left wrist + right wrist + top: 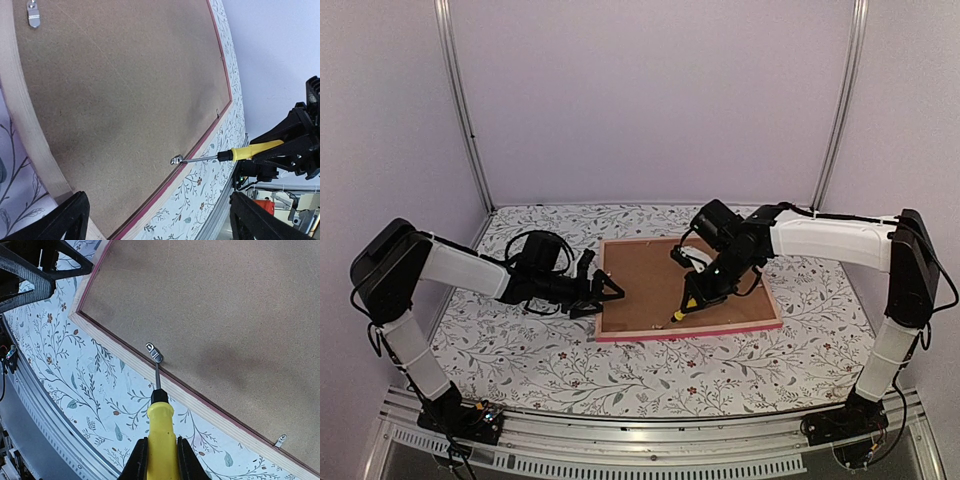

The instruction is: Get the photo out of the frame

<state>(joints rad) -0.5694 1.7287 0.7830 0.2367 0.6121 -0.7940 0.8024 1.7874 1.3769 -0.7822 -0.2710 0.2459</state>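
Observation:
The frame (pixel 690 331) lies face down on the table, with its pink border and wooden back edge showing. The brown backing board (pixel 670 280) fills it and hides the photo. My right gripper (pixel 700 292) is shut on a yellow-handled screwdriver (pixel 161 435). The screwdriver's tip touches a small metal clip (pixel 154 352) on the frame's near edge (pixel 200 400). The clip (pixel 176 160) and the screwdriver (pixel 250 150) also show in the left wrist view. My left gripper (pixel 605 292) is open and empty at the frame's left edge, its fingers (pixel 70 215) spread wide.
The table carries a floral cloth (pixel 520 350). A metal rail (pixel 650 440) runs along the near edge. More clips sit on the frame's back, one (pixel 281 441) on the near edge and another (pixel 33 15) at the left. Upright posts (pixel 465 110) stand at the back corners.

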